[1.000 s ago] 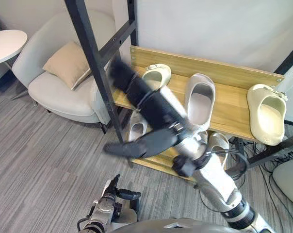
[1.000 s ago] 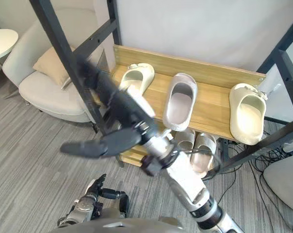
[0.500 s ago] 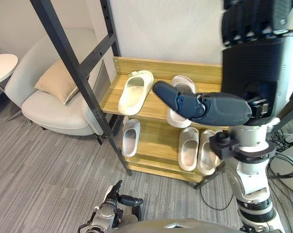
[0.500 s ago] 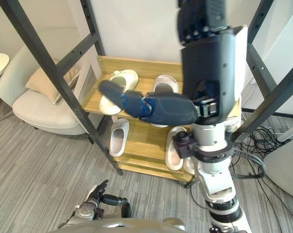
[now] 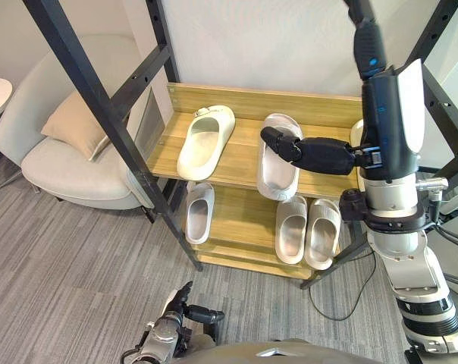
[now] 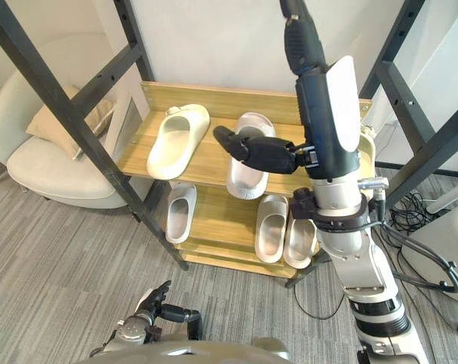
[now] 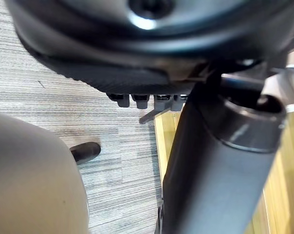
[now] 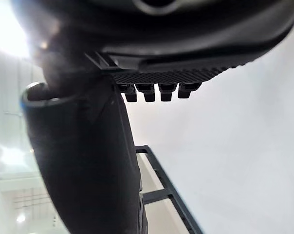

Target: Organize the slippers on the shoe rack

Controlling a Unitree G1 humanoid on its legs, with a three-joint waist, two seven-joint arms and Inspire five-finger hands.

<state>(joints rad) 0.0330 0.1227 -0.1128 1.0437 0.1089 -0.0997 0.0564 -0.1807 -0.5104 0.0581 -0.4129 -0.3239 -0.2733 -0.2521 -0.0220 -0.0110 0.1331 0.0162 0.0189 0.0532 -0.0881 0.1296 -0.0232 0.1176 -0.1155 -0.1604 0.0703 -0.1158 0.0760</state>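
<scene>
The wooden shoe rack [image 5: 236,100] has two shelves. On the top shelf lie a cream slipper [image 5: 205,142] at the left and a pale grey slipper [image 5: 278,163] in the middle. Another cream slipper [image 6: 363,142] at the right end is mostly hidden behind my right hand. The lower shelf holds a single pale slipper [image 5: 199,212] at the left and a pair [image 5: 292,227] [image 5: 322,233] at the right. My right hand [image 5: 392,114] is raised upright before the rack's right part, open, thumb out over the grey slipper, holding nothing. My left hand [image 5: 176,318] hangs low over the floor, open and empty.
Black metal frame posts [image 5: 100,98] slant across in front of the rack's left end, with another post [image 6: 434,144] at the right. A pale armchair [image 5: 39,163] with a beige cushion [image 5: 66,125] stands left of the rack. Cables [image 6: 411,216] lie on the carpet at the right.
My right arm has swung from lying across the rack's front to standing upright at the right, hand raised. The camera has shifted, and the slippers stay where they were.
</scene>
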